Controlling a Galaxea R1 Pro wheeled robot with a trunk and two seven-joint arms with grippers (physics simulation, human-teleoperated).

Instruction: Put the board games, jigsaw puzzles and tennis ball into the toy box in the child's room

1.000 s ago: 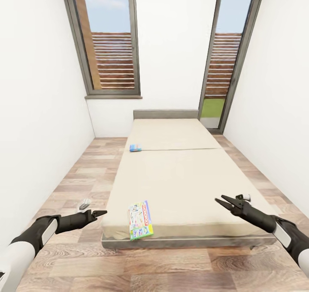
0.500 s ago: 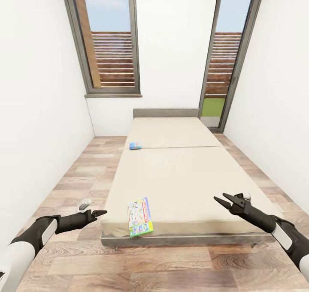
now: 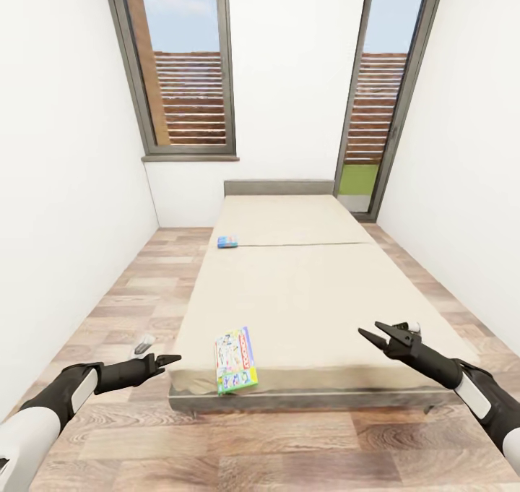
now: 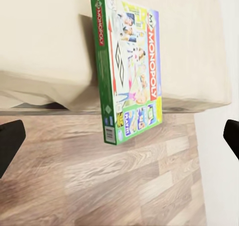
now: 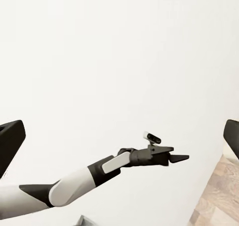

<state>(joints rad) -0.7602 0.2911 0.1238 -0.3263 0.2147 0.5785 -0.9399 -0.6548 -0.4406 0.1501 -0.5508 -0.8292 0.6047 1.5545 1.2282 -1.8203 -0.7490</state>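
A beige bed (image 3: 303, 297) runs away from me down the middle of the room. A white and green board game (image 3: 236, 360) lies at its near edge, a corner hanging over the mattress; the left wrist view shows its printed Monopoly lid (image 4: 130, 71). A small light blue board game (image 3: 227, 242) lies far up the bed's left side. My left gripper (image 3: 170, 360) hovers open left of the near game, over the floor, its fingers (image 4: 11, 139) wide apart. My right gripper (image 3: 370, 333) is open above the bed's near right part. The table and toy box are out of view.
White walls close in on both sides. A tall window (image 3: 184, 66) and a glass door (image 3: 375, 95) stand in the far wall. Strips of wooden floor (image 3: 137, 297) run along each side of the bed and in front of it.
The whole picture has shifted: the bed and both games sit slightly higher and look a little farther off, so the camera has moved. My left arm holds the same pose; my right gripper has shifted slightly.
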